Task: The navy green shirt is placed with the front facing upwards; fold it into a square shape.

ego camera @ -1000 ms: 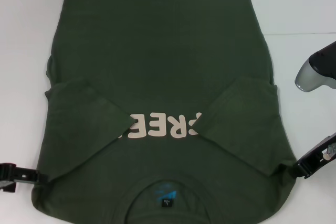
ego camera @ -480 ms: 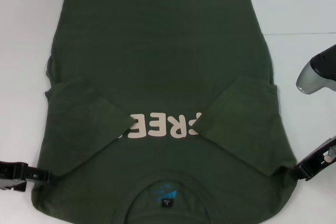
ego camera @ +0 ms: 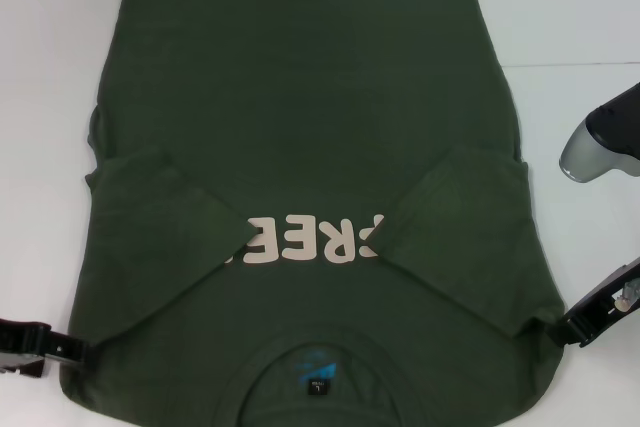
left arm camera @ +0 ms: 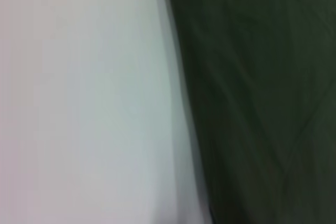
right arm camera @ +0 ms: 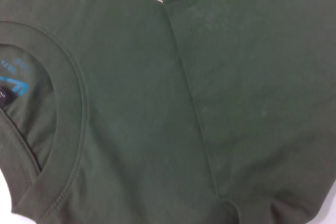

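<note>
Lying low at the shirt's (ego camera: 300,147) near shoulder corners, the left gripper (ego camera: 75,350) and right gripper (ego camera: 562,326) were seen; the left was empty, while the right's grip could not be told. The left had barely moved since earlier.

A flat white table surface (ego camera: 580,17) is seen, on which a large dark olive-green short-sleeved cotton T-shirt (ego camera: 300,117) is spread face up. Both sleeves are folded inward over the cream chest lettering (ego camera: 305,240), and the round collar is turned toward the near edge.
</note>
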You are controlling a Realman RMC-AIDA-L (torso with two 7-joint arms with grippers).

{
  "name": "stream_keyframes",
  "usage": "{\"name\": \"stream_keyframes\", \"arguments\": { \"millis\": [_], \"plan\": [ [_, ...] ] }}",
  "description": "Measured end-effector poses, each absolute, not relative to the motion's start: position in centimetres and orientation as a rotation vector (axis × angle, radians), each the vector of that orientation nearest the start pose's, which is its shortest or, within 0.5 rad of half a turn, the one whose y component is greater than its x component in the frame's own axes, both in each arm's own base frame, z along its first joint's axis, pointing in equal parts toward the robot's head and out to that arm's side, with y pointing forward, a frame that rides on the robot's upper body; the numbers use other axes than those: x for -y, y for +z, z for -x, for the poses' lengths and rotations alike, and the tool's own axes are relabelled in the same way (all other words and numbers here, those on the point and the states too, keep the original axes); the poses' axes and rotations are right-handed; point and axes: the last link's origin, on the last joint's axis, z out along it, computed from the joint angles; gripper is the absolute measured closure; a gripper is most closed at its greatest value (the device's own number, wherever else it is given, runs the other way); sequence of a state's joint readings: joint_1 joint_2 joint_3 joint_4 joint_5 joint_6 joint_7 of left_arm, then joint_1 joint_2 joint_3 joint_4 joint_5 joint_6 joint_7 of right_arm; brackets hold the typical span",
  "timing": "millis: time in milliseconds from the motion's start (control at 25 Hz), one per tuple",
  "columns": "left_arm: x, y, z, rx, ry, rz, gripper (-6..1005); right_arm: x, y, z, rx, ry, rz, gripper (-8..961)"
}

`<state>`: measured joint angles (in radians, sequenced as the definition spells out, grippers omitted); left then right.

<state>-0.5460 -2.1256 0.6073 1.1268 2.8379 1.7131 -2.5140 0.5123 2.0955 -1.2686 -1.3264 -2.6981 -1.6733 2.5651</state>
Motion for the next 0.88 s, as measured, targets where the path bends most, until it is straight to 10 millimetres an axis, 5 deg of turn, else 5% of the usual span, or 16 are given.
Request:
{"name": "stream_keyframes", "arguments": {
  "millis": [200, 880],
  "plan": [
    [-30.86, 5.46, 31.21, 1.826, 0.258, 2.120, 181, -32.63, 1.44, -23.65, -1.220, -0.627, 2.485, 924],
    [-31.31, 5.21, 30.80, 1.768, 0.261, 2.167, 820, -32.61, 1.56, -23.84, -1.225, -0.624, 2.481, 923]
  ]
}}
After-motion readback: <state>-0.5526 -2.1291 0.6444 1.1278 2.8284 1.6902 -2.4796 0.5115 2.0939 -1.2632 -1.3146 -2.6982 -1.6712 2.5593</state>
